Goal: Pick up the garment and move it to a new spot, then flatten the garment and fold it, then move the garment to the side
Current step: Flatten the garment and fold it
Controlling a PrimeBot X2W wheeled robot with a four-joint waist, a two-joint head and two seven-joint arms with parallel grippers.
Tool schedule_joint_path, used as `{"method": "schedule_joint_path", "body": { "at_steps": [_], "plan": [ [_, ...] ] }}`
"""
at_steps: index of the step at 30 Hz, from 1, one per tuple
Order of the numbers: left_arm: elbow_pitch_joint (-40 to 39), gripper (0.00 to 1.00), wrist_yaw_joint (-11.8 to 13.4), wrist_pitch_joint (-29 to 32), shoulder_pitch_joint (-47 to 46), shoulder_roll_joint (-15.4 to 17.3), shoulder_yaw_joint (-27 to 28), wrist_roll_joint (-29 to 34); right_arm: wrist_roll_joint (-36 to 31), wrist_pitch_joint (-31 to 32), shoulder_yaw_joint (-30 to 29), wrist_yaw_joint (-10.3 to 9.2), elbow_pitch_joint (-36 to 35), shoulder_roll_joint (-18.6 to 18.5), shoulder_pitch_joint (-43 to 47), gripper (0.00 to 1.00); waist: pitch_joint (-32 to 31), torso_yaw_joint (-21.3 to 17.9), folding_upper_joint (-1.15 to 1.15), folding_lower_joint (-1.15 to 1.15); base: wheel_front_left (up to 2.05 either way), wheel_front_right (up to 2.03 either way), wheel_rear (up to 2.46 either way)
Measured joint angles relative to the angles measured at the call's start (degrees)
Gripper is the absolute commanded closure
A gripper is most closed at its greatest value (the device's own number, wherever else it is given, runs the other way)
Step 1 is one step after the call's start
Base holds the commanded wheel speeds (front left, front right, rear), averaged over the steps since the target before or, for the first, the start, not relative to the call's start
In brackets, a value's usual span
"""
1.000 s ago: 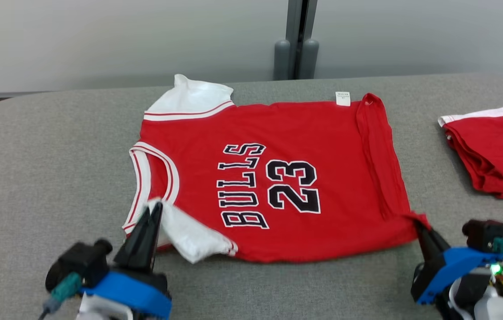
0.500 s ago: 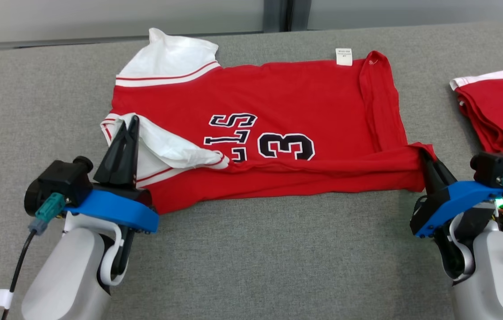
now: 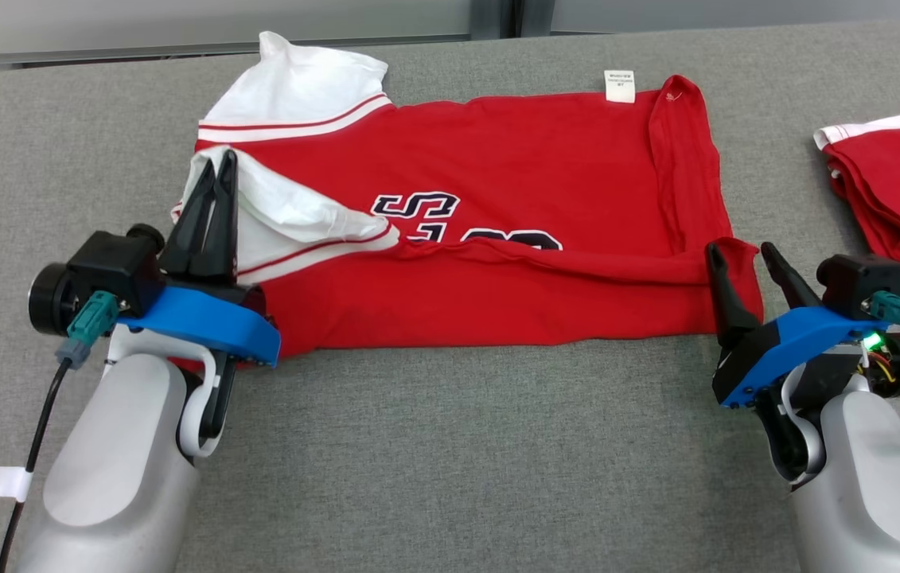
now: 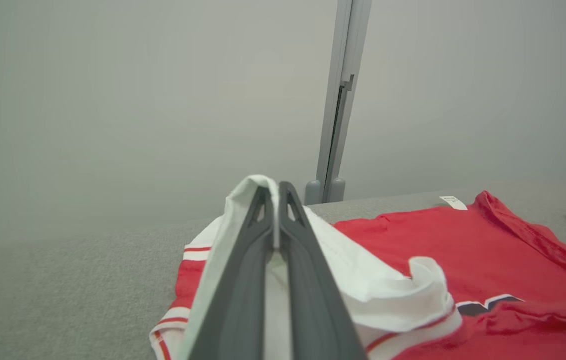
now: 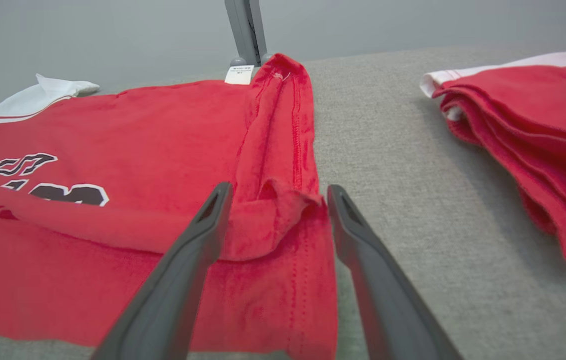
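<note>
A red jersey lies spread sideways across the far half of a grey table. Its near long edge is folded up over the front, hiding most of the black lettering. The far white sleeve lies rumpled toward the table's far edge. The near white sleeve is raised and doubled over the chest. A white label shows by the far edge.

Pale grey forearms, blue wrist brackets, long dark fingers, teal plugs w/ blk cable, green LED R side.
</note>
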Motion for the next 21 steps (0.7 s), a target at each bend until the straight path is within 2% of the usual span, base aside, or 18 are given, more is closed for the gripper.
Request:
{"method": "schedule_joint_path", "body": {
  "at_steps": [6, 10, 14, 18, 21],
  "plan": [
    [-4.9, 0.00, -0.9, 0.0, 0.5, -1.7, 3.3, 2.9, 0.5, -5.3, -0.5, 0.00, -3.2, 0.0, 0.6, 0.00, -0.3, -0.1, 0.00, 0.00, 0.00, 0.00, 0.00],
    [-9.3, 0.00, -1.5, 0.0, 4.6, -2.8, 6.5, 4.1, 0.6, -7.5, -0.7, 0.00, -7.1, 0.0, 3.8, 0.00, -1.1, -0.1, 0.00, 0.00, 0.00, 0.00, 0.00],
    [-12.2, 0.00, -2.0, 0.0, 10.2, -3.6, 8.7, 4.7, 0.0, -7.7, -1.1, 0.00, -11.2, 0.0, 8.1, 0.00, -2.5, 0.1, 0.00, -0.01, 0.00, 0.00, 0.00],
    [-10.9, 0.00, -2.2, 0.1, 16.4, -3.2, 10.0, 3.9, 0.0, -6.6, -1.1, 0.00, -14.0, 0.0, 12.5, 0.00, -4.1, 0.3, 0.00, -0.01, 0.00, 0.00, 0.00],
    [-10.1, 0.00, -1.3, 3.1, 20.3, -3.0, 11.0, 2.2, 0.4, -5.6, -1.3, 0.00, -14.9, 0.0, 15.0, 0.00, -5.0, 0.4, 0.00, -0.02, 0.00, 0.00, 0.00]
  ]
}}
